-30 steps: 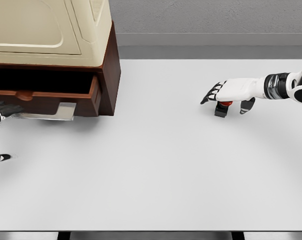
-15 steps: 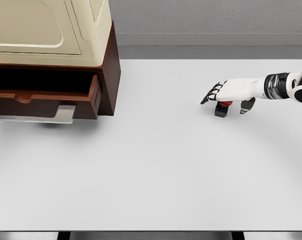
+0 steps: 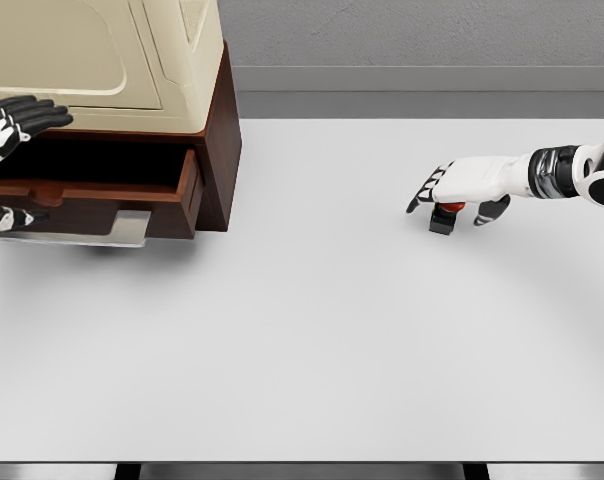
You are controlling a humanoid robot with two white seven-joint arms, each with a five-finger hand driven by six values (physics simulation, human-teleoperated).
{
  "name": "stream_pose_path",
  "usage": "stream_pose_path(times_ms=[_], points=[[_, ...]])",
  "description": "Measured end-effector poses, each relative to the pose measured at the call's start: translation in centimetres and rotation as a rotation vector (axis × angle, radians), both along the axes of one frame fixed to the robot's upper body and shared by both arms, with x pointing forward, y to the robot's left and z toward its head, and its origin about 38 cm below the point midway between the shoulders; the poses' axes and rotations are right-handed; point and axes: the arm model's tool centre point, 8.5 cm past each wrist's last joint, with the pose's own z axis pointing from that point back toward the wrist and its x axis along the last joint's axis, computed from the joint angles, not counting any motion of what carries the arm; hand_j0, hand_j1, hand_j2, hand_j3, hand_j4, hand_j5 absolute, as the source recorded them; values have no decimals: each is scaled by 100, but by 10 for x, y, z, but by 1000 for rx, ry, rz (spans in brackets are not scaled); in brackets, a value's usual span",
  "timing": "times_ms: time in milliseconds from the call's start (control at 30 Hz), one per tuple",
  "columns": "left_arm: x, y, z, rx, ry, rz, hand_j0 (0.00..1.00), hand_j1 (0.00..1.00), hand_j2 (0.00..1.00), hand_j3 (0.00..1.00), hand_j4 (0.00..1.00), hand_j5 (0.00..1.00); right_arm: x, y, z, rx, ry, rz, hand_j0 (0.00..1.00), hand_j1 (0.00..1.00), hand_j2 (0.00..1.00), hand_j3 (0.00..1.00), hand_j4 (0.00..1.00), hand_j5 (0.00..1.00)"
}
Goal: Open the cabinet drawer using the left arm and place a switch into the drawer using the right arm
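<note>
The switch [image 3: 445, 215], small, rigid and likely light, sits on the surface [image 3: 312, 330] under the right hand [image 3: 460, 190], whose spread fingers hold nothing yet; pinch its dark sides.

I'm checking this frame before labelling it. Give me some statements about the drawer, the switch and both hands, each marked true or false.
1. The brown wooden cabinet drawer is pulled open. True.
2. The small black switch with a red button lies inside the drawer. False: it sits on the white table.
3. The right hand is over the switch. True.
4. The left hand is at the picture's right edge. False: it shows at the left edge, by the cabinet.
</note>
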Motion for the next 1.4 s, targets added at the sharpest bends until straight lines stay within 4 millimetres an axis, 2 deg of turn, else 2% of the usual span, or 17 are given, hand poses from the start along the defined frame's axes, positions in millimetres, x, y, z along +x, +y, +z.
stream_pose_path(times_ms=[100,167,267,467,500,733,833,1033,1167,1300,1400], points=[[0,-2,-5,-37,-7,8,100,100,100,100,100,100,0,0,0,0,-1,0,89,89,89,89,89,89],[-8,3,-19,-75,18,35,100,100,100,100,100,100,0,0,1,1,-1,1,88,88,88,88,88,88],[-13,11,-22,-124,2,76,100,100,100,100,100,100,0,1,1,2,-1,2,79,79,79,79,79,79],[-20,18,-27,-175,6,100,100,100,100,100,100,100,0,2,1,4,-1,4,78,78,78,78,78,78],[-22,19,-28,-182,12,101,100,100,100,100,100,100,0,2,0,4,-1,4,75,75,75,75,75,75],[-32,25,-39,-225,57,108,100,100,100,100,100,100,0,2,0,4,-1,5,71,71,71,71,71,71],[-34,27,-42,-229,70,111,100,100,100,100,100,100,0,3,0,4,-1,5,60,60,60,60,60,60],[-37,23,-52,-216,104,105,100,100,100,100,100,100,0,4,2,13,-1,5,46,46,46,46,46,46],[-40,21,-60,-214,129,106,100,100,100,100,100,100,0,4,2,18,-1,6,42,42,42,42,42,42],[-41,23,-61,-219,127,113,100,100,100,100,100,100,0,5,2,21,0,8,39,39,39,39,39,39],[-41,23,-60,-221,124,115,100,100,100,100,100,100,-4,15,8,30,-15,42,36,36,36,36,36,36]])
